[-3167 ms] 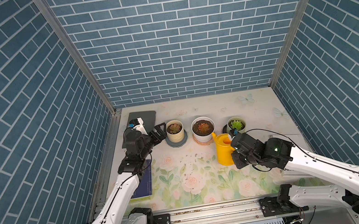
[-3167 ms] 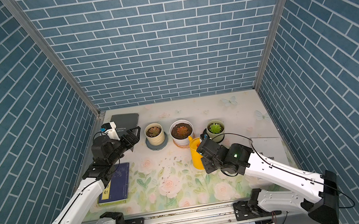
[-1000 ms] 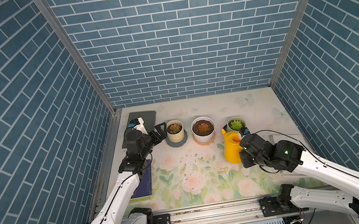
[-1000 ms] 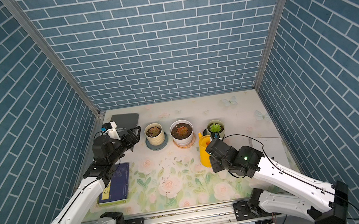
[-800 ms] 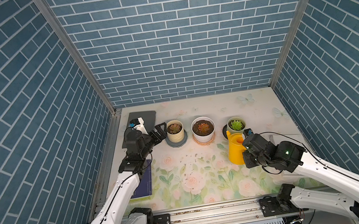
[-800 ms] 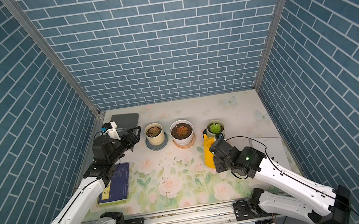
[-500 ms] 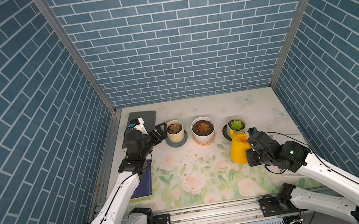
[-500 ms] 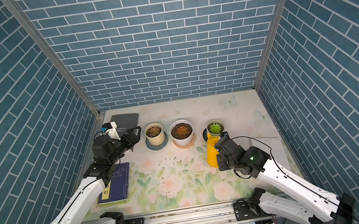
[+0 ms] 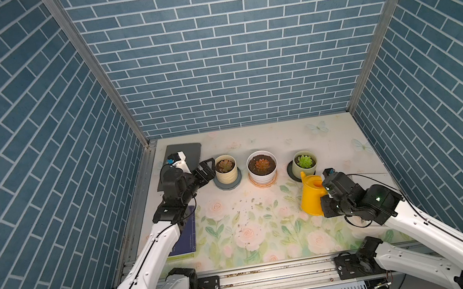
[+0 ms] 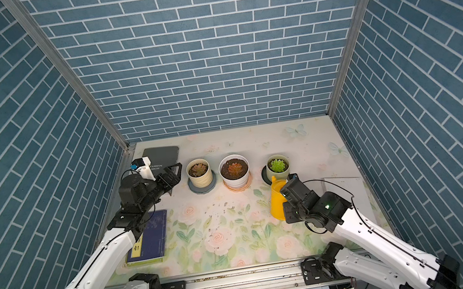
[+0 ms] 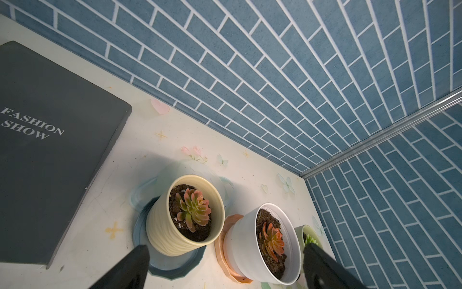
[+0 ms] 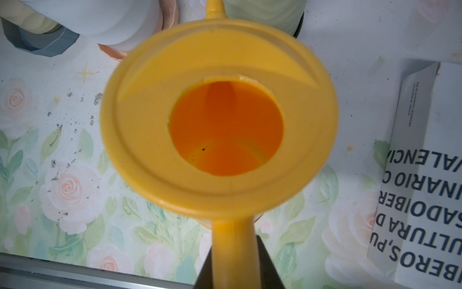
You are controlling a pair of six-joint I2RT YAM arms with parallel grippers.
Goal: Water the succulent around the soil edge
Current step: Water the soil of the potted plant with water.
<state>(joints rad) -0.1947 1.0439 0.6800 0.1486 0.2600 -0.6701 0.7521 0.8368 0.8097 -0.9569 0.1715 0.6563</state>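
Top views, can: the can (image 9: 311, 198) is held upright by its handle in the clamped right gripper (image 9: 325, 206), just beside the green pot (image 9: 306, 168) and its succulent.
Left wrist, succulent: one is seated in the cream pot (image 11: 170, 232). The left gripper (image 11: 226, 251) is spread open beside it. The soil edge (image 11: 175, 197) is narrow, so a slow pour is advised.
Right wrist, spout: the spout (image 12: 214, 8) is already at the green pot.

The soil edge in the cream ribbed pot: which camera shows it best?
The left wrist view: the soil edge is close and clear there. Both top views show it tiny; the right wrist view misses it.
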